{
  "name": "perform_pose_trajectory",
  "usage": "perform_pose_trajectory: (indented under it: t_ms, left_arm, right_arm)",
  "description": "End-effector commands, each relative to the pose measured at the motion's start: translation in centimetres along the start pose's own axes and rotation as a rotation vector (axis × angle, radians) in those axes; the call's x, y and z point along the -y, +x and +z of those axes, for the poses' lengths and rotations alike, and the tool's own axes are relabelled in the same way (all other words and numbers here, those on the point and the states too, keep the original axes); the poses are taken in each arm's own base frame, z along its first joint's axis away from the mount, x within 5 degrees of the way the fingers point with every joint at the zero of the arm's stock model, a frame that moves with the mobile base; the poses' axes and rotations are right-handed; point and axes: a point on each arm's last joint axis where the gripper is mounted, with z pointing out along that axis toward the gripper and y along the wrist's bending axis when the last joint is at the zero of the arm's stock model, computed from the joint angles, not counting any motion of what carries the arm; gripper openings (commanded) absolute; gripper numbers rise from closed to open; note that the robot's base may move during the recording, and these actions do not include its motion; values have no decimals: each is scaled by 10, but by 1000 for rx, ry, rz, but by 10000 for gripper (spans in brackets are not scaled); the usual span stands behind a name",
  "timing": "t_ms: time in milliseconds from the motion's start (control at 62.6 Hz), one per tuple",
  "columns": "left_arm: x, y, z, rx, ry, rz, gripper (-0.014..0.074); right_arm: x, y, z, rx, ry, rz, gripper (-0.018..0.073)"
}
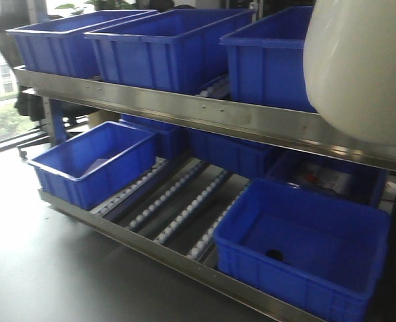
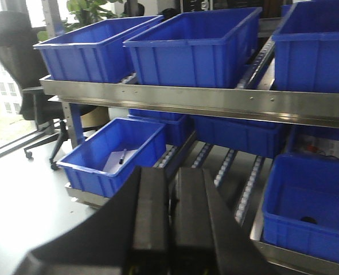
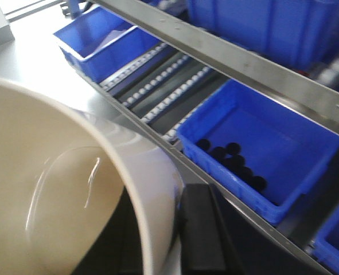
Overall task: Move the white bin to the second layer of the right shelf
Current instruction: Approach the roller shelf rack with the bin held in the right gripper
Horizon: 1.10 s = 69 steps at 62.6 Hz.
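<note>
The white bin [image 1: 362, 67] hangs tilted at the upper right of the front view, level with the rack's upper shelf. In the right wrist view its cream wall [image 3: 43, 189] fills the left, and my right gripper [image 3: 160, 229] is shut on that wall, one finger inside and one outside [image 3: 201, 229]. The rack shows two roller levels: an upper one behind a steel bar with screws [image 1: 204, 107] and a lower one with bare roller rails [image 1: 184, 208]. I cannot tell which is the second layer. My left gripper [image 2: 172, 170] is shut with nothing in it, facing the rack.
Three blue crates [image 1: 171, 47] fill the upper level. Below, one crate [image 1: 94, 161] sits left with paper and a pen in it, and another [image 3: 255, 143] sits right, holding black discs. More crates stand behind. An office chair [image 2: 20, 57] stands at the left.
</note>
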Motion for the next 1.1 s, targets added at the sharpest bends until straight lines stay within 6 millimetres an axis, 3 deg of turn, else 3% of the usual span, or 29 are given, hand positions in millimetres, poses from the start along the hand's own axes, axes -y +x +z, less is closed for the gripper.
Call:
perform_pose_trajectory:
  t_ms: [0, 1085]
  left_arm:
    - [0, 4, 0, 62, -6, 2, 85]
    - [0, 4, 0, 62, -6, 2, 85]
  right_arm:
    - [-3, -18, -6, 130, -32, -4, 53]
    - [-3, -18, -6, 130, -32, -4, 53]
